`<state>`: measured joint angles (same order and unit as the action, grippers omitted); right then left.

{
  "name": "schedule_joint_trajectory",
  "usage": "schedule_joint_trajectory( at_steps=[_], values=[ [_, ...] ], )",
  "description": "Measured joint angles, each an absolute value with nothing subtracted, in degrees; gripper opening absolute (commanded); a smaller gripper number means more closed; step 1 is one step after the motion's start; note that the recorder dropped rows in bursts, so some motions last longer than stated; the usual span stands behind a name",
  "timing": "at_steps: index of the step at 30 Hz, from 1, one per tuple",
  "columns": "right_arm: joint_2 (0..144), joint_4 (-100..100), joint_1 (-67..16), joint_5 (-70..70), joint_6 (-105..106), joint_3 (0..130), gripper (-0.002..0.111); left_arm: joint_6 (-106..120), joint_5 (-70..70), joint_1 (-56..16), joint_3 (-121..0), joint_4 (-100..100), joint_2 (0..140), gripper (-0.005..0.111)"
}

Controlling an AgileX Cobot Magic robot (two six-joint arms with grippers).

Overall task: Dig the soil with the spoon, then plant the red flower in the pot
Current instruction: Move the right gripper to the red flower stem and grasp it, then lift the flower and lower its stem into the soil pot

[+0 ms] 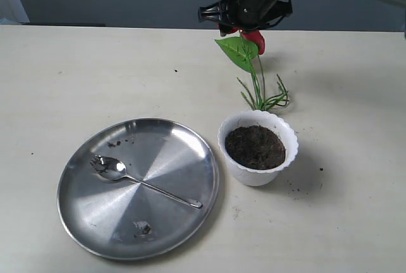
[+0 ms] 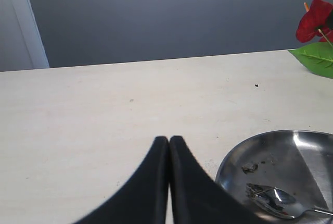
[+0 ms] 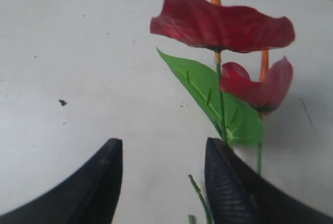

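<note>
**Planting stage, exterior and wrist views.** The red flower [image 1: 248,47] stands roughly upright on the worktop [image 1: 76,76] just behind the pot [image 1: 254,174]. Its grassy foot is near the pot's far rim and its blooms are directly beneath the right gripper [image 3: 162,182]. The flower's long axis therefore runs from the worktop up toward that gripper, leaning slightly toward the left of the exterior view.

The right gripper is open and empty. In its wrist view the two fingers [image 3: 234,182] stand wide apart. The flower's thin stem passes close along the inner edge of one finger, not through the middle of the gap. Whether the stem touches that finger, and what keeps the flower standing, cannot be told from these views.

The left gripper [image 2: 169,153] is closed on nothing, its jaws pressed together. It sits high over the worktop beside the plate [image 1: 171,152], well apart from the flower, so the right arm is plainly the nearer.

The spoon [image 1: 143,183] lies in the plate with its handle pointing toward the pot side and crumbs about its bowl. The soil [image 1: 255,146] fills the pot. From this, digging looks done and grasping the stem comes next. That grasp calls for a small sideways shift to centre the stem between the fingers before closing, then a short carry over the soil.
</note>
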<state>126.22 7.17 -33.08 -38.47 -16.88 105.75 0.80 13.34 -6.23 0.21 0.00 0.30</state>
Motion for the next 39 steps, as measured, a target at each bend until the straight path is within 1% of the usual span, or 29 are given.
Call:
schedule_joint_trajectory(
  at_steps=[5,9,14,19,26,27,28,29,31,32,33,39],
  values=[
    [130.2,7.83,-32.95,-35.33,-17.58,106.53,0.048,0.8,13.34,-6.23,0.21,0.0,0.3,0.0],
    [133.05,13.12,-32.95,-34.8,-22.03,106.8,0.048,0.8,13.34,-6.23,0.21,0.0,0.3,0.0],
    [133.73,20.3,-32.95,-34.8,-26.56,106.8,0.048,0.8,13.34,-6.23,0.21,0.0,0.3,0.0],
    [133.08,22.86,-32.82,-34.01,-28.23,107.32,0.048,0.8,13.34,-6.23,0.21,0.0,0.3,0.0],
    [136.82,24.36,-32.15,-33.77,-29.45,107.45,0.048,0.8,13.34,-6.23,0.21,0.0,0.3,0.0],
    [137.11,24.36,-32.15,-33.62,-29.45,107.45,0.045,0.8,13.34,-6.23,0.21,0.0,0.3,0.0],
    [137.57,24.47,-32.0,-33.62,-29.48,107.45,0.036,0.8,13.34,-6.23,0.21,0.0,0.3,0.0],
    [138.08,24.47,-31.98,-33.62,-29.48,107.45,0.029,0.8,13.34,-6.23,0.21,0.0,0.3,0.0],
    [138.55,24.47,-31.89,-33.62,-29.48,107.45,0.01,0.8,13.34,-6.23,0.21,0.0,0.3,0.0],
    [138.55,24.47,-31.86,-33.62,-29.48,107.45,0.002,0.8,13.34,-6.23,0.21,0.0,0.3,0.0],
    [138.65,24.47,-31.76,-33.62,-29.48,107.45,0.0,0.8,13.34,-6.23,0.21,0.0,0.3,0.0],
    [136.47,24.81,-31.65,-33.38,-29.58,107.45,0.0,0.8,13.34,-6.23,0.21,0.0,0.3,0.0]
  ],
)
